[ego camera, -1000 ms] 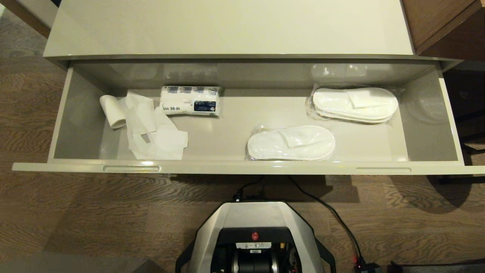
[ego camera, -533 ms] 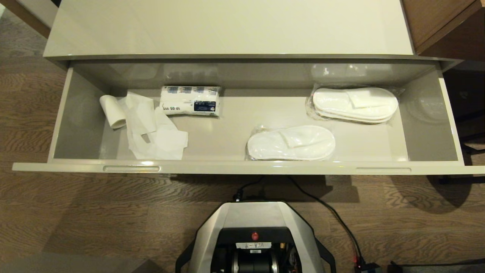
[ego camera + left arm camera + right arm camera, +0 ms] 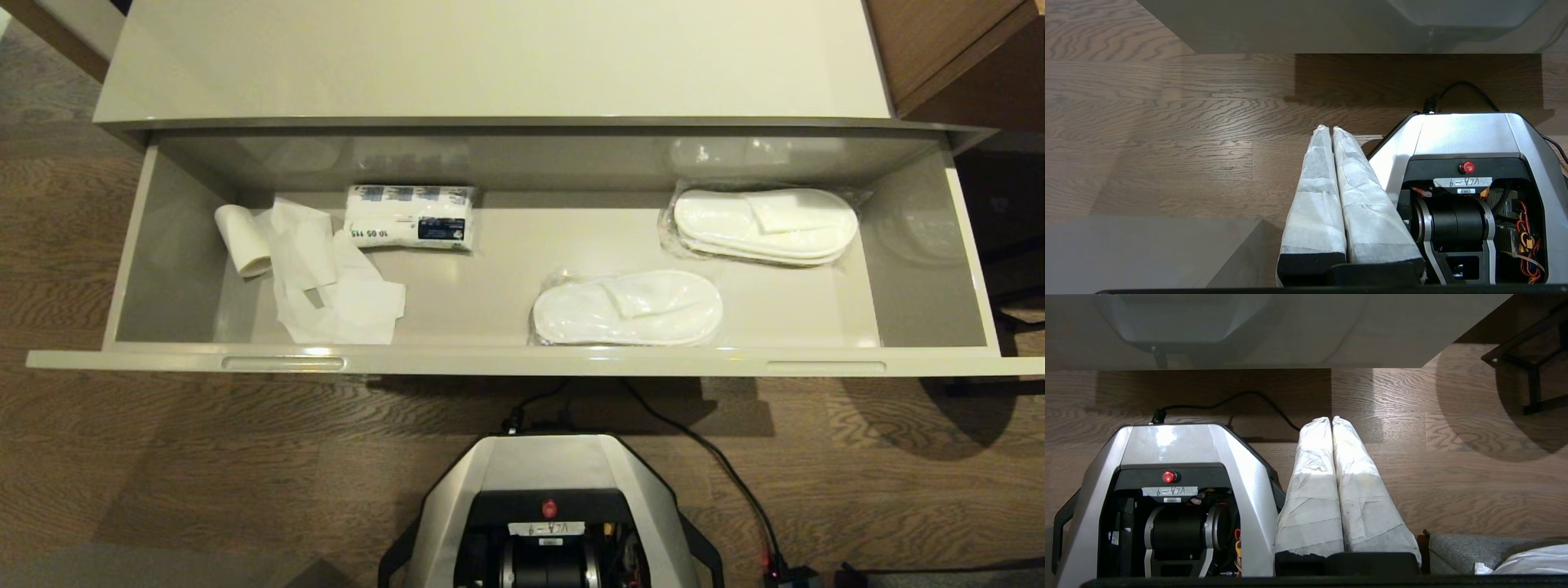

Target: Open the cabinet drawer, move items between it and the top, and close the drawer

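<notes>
While both arms hang parked beside the silver-grey robot base (image 3: 549,482), the wide, shallow, glossy beige-grey cabinet drawer (image 3: 522,360) stands pulled fully out, so the step in hand is judged to be lifting its contents up onto the glossy cream-white cabinet top (image 3: 490,57), which carries nothing.

The left gripper (image 3: 1329,130) and the right gripper (image 3: 1329,419), both wrapped in white cloth, point at the brown wood-grain floor (image 3: 204,457) with their fingers pressed together, holding nothing.

To do it well, the nearer flat white slipper pair in clear plastic wrap (image 3: 627,307), lying close to the drawer's front wall, looks the easiest first pick: come straight down over the front edge, spread the fingers wide, and pinch across the narrow width so the slippery film does not slide. The second wrapped slipper pair (image 3: 766,224) lies farther back toward the right end and calls for a longer reach under the overhanging top.

At the left end, the white paper roll (image 3: 242,238) trails a loose crumpled tail (image 3: 335,286) toward the front; grasp the roll itself, or the tail may drag. Beside it lies a white wrapped packet with blue print (image 3: 410,216), possibly tissues, though the label is too small to read.
</notes>
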Robot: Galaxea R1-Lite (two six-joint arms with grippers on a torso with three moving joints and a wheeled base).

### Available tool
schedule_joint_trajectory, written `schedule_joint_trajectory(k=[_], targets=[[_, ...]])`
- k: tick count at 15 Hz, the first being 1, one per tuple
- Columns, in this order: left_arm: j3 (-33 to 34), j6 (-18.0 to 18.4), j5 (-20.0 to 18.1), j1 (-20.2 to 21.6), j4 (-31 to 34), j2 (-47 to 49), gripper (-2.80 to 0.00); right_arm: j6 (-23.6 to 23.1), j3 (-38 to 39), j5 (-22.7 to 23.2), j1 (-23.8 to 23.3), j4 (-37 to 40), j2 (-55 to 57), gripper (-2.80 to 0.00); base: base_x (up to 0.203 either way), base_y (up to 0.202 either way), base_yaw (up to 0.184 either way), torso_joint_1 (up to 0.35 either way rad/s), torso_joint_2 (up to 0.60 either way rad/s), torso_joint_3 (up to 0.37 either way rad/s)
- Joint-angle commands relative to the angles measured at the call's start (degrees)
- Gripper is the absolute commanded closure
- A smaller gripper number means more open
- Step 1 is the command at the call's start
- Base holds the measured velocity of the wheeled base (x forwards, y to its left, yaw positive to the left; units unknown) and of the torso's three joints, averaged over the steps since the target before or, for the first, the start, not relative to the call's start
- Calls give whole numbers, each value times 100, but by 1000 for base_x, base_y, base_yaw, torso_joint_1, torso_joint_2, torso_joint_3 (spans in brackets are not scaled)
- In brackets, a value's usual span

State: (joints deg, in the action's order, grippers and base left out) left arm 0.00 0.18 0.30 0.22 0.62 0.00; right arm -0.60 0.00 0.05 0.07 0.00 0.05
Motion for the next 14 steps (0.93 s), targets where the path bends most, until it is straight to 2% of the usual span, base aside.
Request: schedule_joint_trajectory(k=[1,14], targets=[[0,-1,5,4,-1,9,0,-2,9,4,1,0,4,0,0,0,0,0,0,0],[0,-1,5,4,-1,9,0,-2,9,4,-7,0,4,0,0,0,0,0,0,0]])
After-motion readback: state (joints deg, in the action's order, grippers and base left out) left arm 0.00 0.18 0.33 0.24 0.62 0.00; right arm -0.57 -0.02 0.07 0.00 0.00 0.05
